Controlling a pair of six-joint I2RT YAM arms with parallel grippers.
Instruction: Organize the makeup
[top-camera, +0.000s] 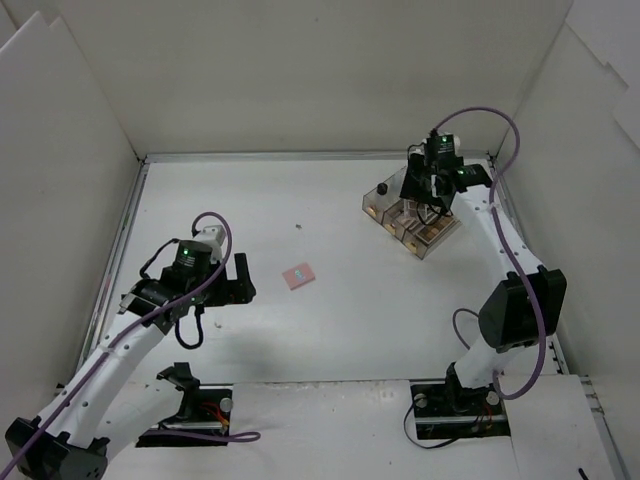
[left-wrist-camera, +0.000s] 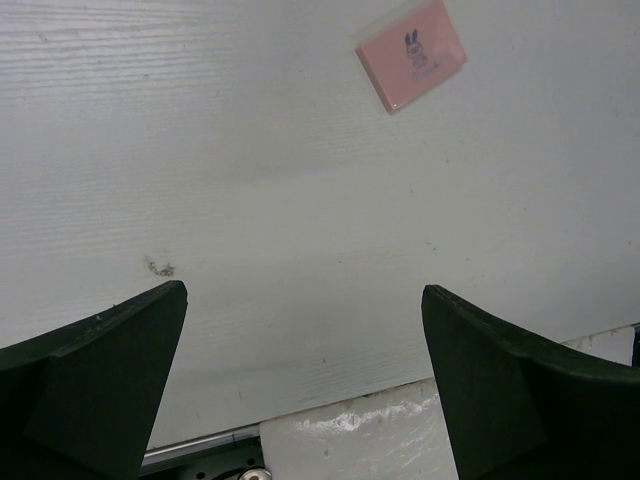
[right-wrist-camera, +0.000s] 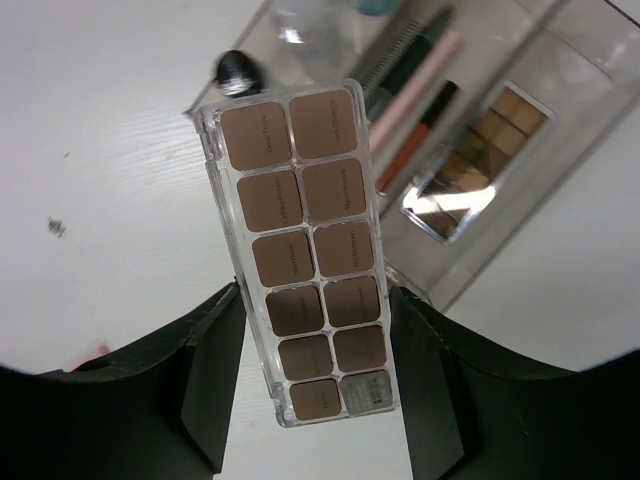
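The left fingers (left-wrist-camera: 300, 295) hang above the worktop (top-camera: 330, 330) on its left side, not far from the near edge. They are wide open and hold nothing. The pink square compact (left-wrist-camera: 411, 54) lies flat near the middle of the worktop. From the left wrist view it is ahead of the fingers and off to their right, well apart from them. It sits turned at a slant. The left arm is much nearer to it than the right arm is.

Over by the far right corner, the right fingers (right-wrist-camera: 315, 300) are closed halfway onto the long sides of the brown eyeshadow palette (right-wrist-camera: 310, 250). Its long side points straight out from the fingers, toward the clear tray (right-wrist-camera: 590, 90) just past it. I think putting it in depends on lining that long side up with a free slot.

The tray already has thin dark pencils (right-wrist-camera: 410, 60), a peach stick (right-wrist-camera: 420, 90) and a silver rectangular case (right-wrist-camera: 470, 170) in it. The palette hides part of the tray, so I cannot tell which slot has room. A small clear bottle (right-wrist-camera: 300, 30) at the far end is blurry and cut off
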